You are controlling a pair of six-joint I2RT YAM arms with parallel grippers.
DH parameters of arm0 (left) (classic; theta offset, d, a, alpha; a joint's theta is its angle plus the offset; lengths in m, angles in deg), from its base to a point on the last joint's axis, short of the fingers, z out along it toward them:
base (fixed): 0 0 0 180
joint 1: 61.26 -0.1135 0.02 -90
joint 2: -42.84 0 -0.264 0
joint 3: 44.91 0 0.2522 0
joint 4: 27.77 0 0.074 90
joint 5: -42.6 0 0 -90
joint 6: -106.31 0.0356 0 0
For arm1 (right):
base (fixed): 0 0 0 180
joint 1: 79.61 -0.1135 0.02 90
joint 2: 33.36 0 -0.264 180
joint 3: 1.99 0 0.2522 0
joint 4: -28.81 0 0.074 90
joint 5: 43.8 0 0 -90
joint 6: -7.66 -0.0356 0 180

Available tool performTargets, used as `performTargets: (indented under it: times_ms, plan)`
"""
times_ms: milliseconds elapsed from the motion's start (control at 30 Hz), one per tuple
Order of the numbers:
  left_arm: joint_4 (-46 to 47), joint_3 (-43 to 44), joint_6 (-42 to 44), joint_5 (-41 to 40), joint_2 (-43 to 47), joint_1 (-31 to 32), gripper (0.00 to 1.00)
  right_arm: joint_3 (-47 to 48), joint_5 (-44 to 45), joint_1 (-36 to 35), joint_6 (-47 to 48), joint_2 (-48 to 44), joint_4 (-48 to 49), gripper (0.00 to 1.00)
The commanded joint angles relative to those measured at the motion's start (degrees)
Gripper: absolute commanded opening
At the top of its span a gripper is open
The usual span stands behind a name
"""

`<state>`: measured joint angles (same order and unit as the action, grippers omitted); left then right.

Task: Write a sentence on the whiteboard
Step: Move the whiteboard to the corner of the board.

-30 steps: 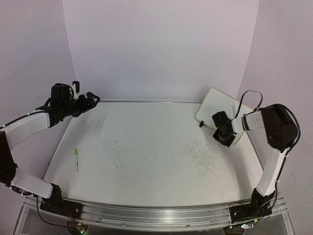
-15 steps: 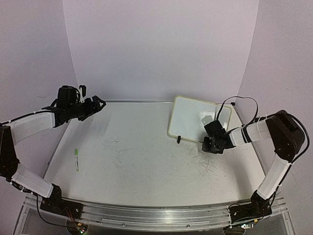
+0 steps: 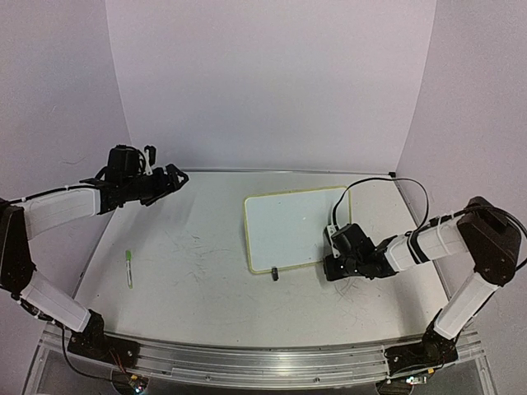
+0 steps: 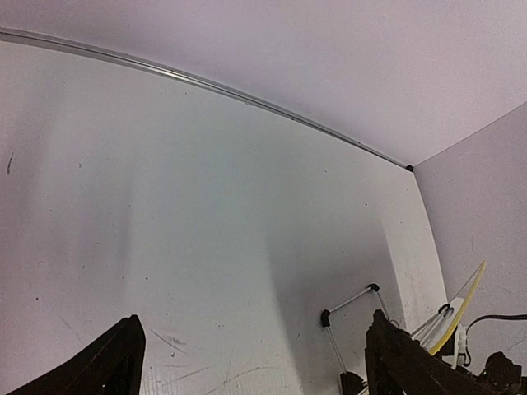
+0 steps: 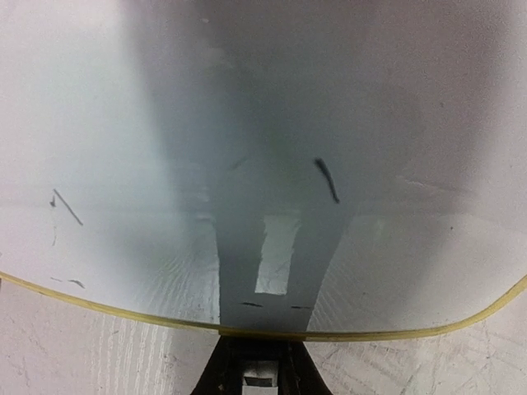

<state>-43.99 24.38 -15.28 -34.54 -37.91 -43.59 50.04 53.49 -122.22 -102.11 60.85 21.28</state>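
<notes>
My right hand (image 3: pixel 332 257) is closed on the near right edge of the whiteboard (image 3: pixel 288 226). In the wrist view its fingers pinch the pale yellow rim, and the white face stretches away from them. The whiteboard lies low on the tabletop (image 3: pixel 206 288), directly ahead of that hand. I cannot tell whether its far edge is fully down. One black clip foot (image 3: pixel 275 272) shows at the whiteboard's near edge, to the left of my grip. Nothing legible is written on the face, only a couple of small dark marks.

I judge the step in hand to be placing the whiteboard for writing. To do it well I should keep the pinch on the rim alone, off the writing face. I should bring the whiteboard down flat and square, and let go only once it rests without rocking.

My left hand (image 3: pixel 171 176) hangs above the tabletop, well left of the whiteboard and past its far edge, fingers spread wide and holding nothing. A green marker (image 3: pixel 129 268) lies well left of the whiteboard, and it will need fetching before any writing starts.
</notes>
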Motion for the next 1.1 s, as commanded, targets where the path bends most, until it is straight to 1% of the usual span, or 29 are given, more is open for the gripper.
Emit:
performTargets:
  times_ms: [0,100,133,267,333,400,567,667,733,767,833,867,900,933,1067]
  plan:
    - [1.7,2.1,0.4,-1.3,-0.4,0.2,0.94,-0.5,0.8,-1.2,1.9,-2.4,5.1,0.00]
    - [0.8,1.3,1.5,-2.9,-0.1,0.2,0.95,-1.0,3.2,-1.5,1.4,-3.2,5.6,0.00]
    - [0.0,1.0,1.7,-3.7,0.2,0.2,0.95,-1.4,4.2,-1.7,1.1,-3.6,5.8,0.03]
    - [-4.5,0.5,3.1,-7.8,0.9,0.2,0.96,-2.3,6.0,-1.9,0.4,-5.4,6.4,0.26]
    - [-7.9,0.7,3.8,-10.3,1.1,0.1,0.97,-2.7,6.6,-2.0,0.0,-6.2,6.4,0.35]
    - [-11.9,0.9,4.4,-12.7,1.3,-0.2,0.97,-3.1,6.9,-2.2,-0.4,-7.3,6.4,0.41]
    - [-21.6,0.0,3.8,-23.9,2.5,-1.7,0.96,-4.5,7.6,-2.8,-1.9,-11.7,6.5,0.49]
    - [-27.3,-1.0,1.8,-29.0,2.5,-3.9,0.96,-5.5,7.0,-3.0,-2.4,-14.9,6.8,0.55]
    - [-30.5,-1.6,0.2,-31.1,2.0,-5.5,0.96,-6.1,6.4,-3.0,-2.8,-17.0,6.8,0.57]
    - [-31.7,-1.8,-0.1,-31.7,1.5,-6.4,0.94,-6.6,6.2,-3.0,-3.1,-18.0,6.8,0.57]
    - [-33.9,-1.9,-0.2,-32.3,-0.4,-8.0,0.84,-8.1,6.2,-3.0,-3.8,-20.8,7.2,0.58]
    - [-34.6,-2.1,-0.2,-32.7,-1.3,-8.7,0.80,-9.1,6.4,-3.0,-4.1,-22.5,8.0,0.60]
    - [-34.9,-2.6,0.0,-32.8,-2.3,-9.5,0.79,-10.2,6.8,-3.0,-4.2,-24.5,9.0,0.64]
    - [-34.9,-3.2,0.5,-32.0,-3.7,-10.8,0.78,-11.2,7.2,-2.9,-4.2,-25.7,9.5,0.66]
    - [-34.6,-4.1,2.6,-28.9,-10.6,-14.8,0.69,-13.2,8.5,-3.0,-2.8,-31.9,10.0,0.68]
